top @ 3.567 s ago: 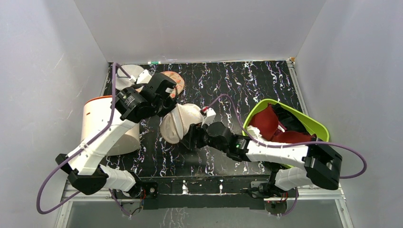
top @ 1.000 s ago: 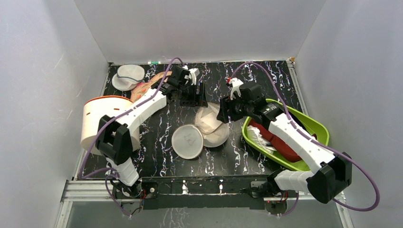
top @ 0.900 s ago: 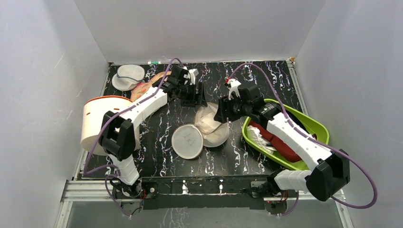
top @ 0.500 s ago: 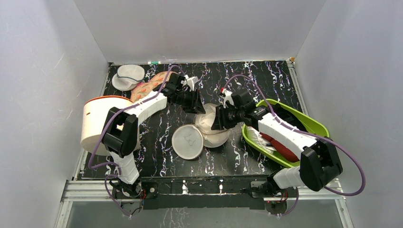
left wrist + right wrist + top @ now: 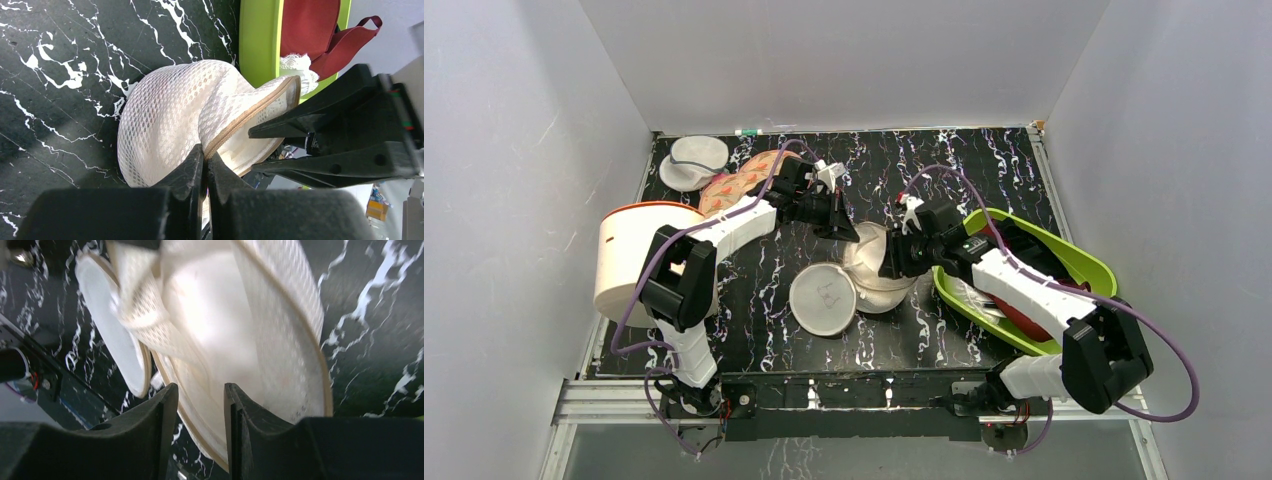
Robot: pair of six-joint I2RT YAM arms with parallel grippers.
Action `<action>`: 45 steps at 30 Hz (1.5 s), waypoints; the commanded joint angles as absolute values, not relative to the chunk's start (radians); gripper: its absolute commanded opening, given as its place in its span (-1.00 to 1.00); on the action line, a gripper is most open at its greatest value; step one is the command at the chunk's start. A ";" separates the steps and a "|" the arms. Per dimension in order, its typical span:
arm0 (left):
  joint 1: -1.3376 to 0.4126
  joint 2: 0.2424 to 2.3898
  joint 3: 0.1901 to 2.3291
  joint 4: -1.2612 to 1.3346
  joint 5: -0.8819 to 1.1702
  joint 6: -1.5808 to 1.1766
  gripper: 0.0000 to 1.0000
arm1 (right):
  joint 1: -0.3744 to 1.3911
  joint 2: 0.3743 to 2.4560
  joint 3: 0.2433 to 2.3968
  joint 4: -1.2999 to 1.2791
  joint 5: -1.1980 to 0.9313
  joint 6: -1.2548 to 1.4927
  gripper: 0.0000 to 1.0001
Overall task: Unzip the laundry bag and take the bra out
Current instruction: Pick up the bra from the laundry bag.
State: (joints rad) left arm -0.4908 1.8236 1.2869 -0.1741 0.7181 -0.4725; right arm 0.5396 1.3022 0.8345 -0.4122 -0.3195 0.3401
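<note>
laundry bag is mid-table on the black marbled top, unzipped, halves splayed apart

flat half lies open side up toward the near edge, small dark mark on it. dome half is tipped up on its edge just beside the green tub; we can't tell if they touch

left gripper: fingers pressed together right on the tan rim of the dome half, and we read the mesh edge as pinched between them

right gripper: comes in from the tub side, one finger each side of the same half's rim. There's a gap between the fingers, so we call it open, not clamped on the bag

what we see of the bag's inside from the right wrist is plain white and a bit blurred

red garment lies in the green tub with a strap hanging over the far wall; from above it's mostly behind the right arm

left side of the table: white tub with orange rim, and a small greyish mesh pod at the far corner, well apart from the bag
</note>
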 commanded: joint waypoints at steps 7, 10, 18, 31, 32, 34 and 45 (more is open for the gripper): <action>-0.513 1.757 1.258 -0.101 0.788 -0.480 -1.00 | 0.543 1.351 0.952 -0.213 -0.202 0.293 -0.19; -0.517 1.729 1.241 -0.068 0.792 -0.485 -1.00 | 0.543 1.362 0.939 -0.166 -0.187 0.274 -0.26; -0.521 1.693 1.207 -0.004 0.807 -0.519 -1.00 | 0.541 1.388 0.890 -0.065 -0.083 0.243 -0.46; -0.520 1.673 1.202 0.007 0.804 -0.527 -1.00 | 0.541 1.358 0.784 -0.077 0.038 0.339 -0.25; -0.521 1.667 1.199 0.009 0.796 -0.524 -1.00 | 0.539 1.355 0.781 -0.087 0.062 0.349 -0.18; -0.521 1.660 1.198 0.002 0.787 -0.516 -1.00 | 0.537 1.353 0.779 -0.099 0.072 0.363 -0.03; -0.520 1.656 1.199 -0.014 0.754 -0.494 -1.00 | 0.537 1.367 0.755 -0.001 0.009 0.411 0.41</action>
